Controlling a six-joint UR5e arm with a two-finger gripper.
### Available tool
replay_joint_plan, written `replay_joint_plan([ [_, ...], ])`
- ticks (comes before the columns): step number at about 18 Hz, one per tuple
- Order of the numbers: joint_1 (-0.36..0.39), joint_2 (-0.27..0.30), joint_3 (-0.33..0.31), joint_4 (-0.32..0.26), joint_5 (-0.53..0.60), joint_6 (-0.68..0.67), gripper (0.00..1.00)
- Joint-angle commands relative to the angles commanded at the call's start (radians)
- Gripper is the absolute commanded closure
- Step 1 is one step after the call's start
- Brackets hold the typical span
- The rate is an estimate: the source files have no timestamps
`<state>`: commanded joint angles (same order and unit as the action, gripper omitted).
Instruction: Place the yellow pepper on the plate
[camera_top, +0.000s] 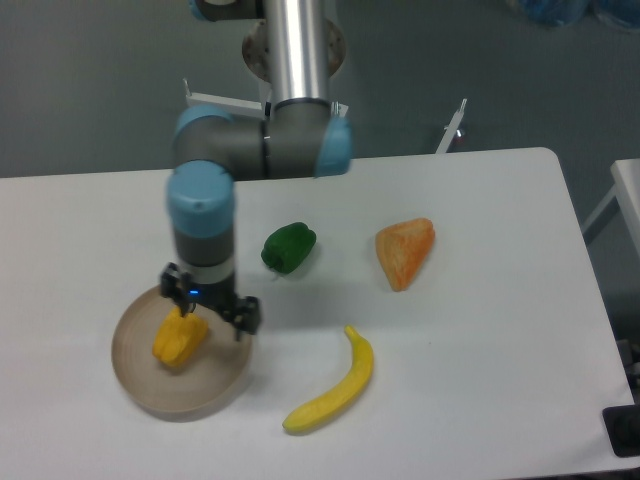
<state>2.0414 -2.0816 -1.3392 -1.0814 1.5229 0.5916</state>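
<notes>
On the plate (140, 385), left of centre, we log the yellow pepper (179, 339) lying free, the claw (211, 305) spread apart just beside it to the right; risk, by our judgement: a low withdrawal clipping the stem and rolling it off onto the tabletop (480, 330).

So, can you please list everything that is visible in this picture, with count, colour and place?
small blocky yellow pepper: one, golden yellow, lying on the plate
round flat tan plate: one, tan-beige, front left of the table
green bell pepper: one, dark green, middle of the table
orange wedge-shaped piece: one, orange, right of the green pepper
long curved banana: one, yellow, front centre, right of the plate
white table: one, white, under everything
robot arm: one, grey with blue joints, above the plate
hand: one, black, open, over the plate's right part, beside the pepper
</notes>
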Motion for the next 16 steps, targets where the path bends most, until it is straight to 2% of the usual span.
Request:
replay_joint_plan([
  [2, 0.064, 0.003, 0.008, -0.005, 0.063, 0.132, 0.00],
  [7, 0.183, 0.005, 0.043, -0.009, 0.085, 0.332, 0.00],
  [10, 0.212, 0.000, 0.071, -0.009, 0.128, 0.370, 0.00],
  [16, 0.215, -0.014, 0.071, -0.006, 0.131, 0.372, 0.00],
])
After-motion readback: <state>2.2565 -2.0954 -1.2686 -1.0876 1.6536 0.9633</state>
